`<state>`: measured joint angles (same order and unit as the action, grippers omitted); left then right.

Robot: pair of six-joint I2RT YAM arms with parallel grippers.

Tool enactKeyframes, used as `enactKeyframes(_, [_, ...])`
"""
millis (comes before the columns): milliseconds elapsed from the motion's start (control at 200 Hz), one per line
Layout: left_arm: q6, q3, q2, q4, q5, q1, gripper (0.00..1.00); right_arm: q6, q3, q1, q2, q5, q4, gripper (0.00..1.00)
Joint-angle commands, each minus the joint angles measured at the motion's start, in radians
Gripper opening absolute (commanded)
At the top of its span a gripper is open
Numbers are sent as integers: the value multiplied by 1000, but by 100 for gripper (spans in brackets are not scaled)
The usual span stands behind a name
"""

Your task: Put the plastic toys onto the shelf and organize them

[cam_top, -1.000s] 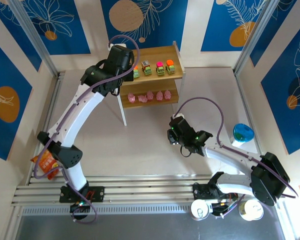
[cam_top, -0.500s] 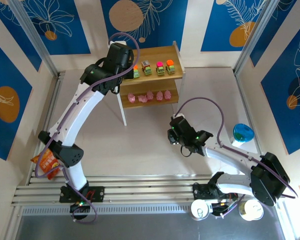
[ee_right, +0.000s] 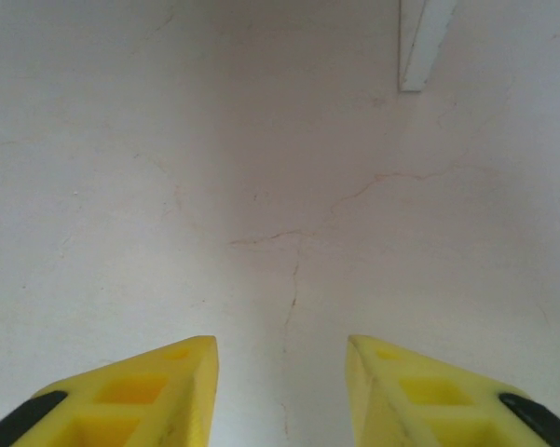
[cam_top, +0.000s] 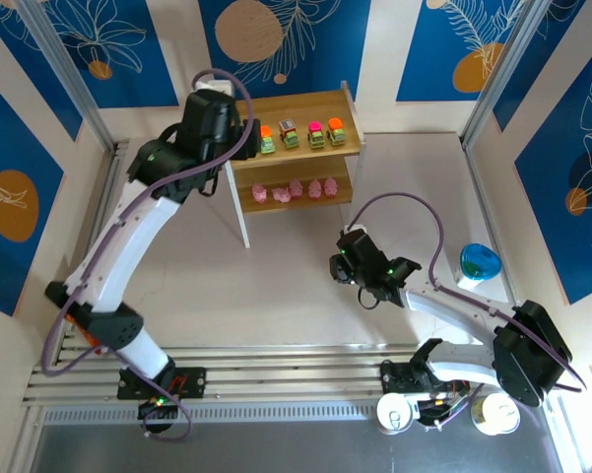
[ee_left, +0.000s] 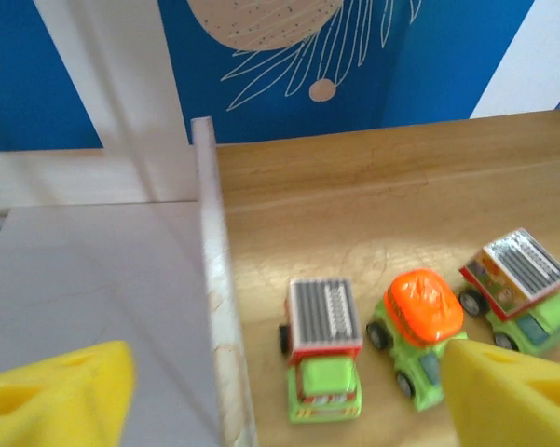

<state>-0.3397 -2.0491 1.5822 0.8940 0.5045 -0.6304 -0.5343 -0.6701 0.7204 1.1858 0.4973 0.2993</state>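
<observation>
Two claws: left claw (ee_left: 280, 396) wide astride shelf (ee_left: 373, 200) edge (right claw (ee_right: 281, 372) slightly apart)

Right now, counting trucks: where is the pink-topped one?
In the top view, the pink-topped truck stands on the shelf's upper tier, right half, between a grey-topped truck and an orange-topped truck.

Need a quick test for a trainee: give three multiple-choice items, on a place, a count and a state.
1. Where are the pink pigs? A lower tier of the shelf; B its top tier; C beside it.
2. How many trucks does the left wrist view show? A one; B three; C six.
3. How is the left gripper? A open; B shut on a truck; C shut on a pig.
Answers: A, they line the lower board; B, three stand side by side; A, its fingers stand wide apart.
</observation>
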Motion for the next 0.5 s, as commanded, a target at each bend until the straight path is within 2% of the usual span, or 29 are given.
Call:
enactKeyframes(0, [30,135,-129,-70,-7,8,92,0,15,-17,1,17,-13,46])
enactKeyframes(105, [50,283,-236,-108,-11,16,100,-1,10,-44,0,31,-1,52])
enactKeyframes(230, [66,457,-345,-148,-45,51,100,5,1,-83,-23,53,24,59])
enactKeyframes(445, [84,805,-500,-309,-209,163,100,8,-21,-142,-62,92,72,65])
enactKeyframes(495, [94,894,-530,-365,-278,191,100,8,-24,-155,-72,108,79,66])
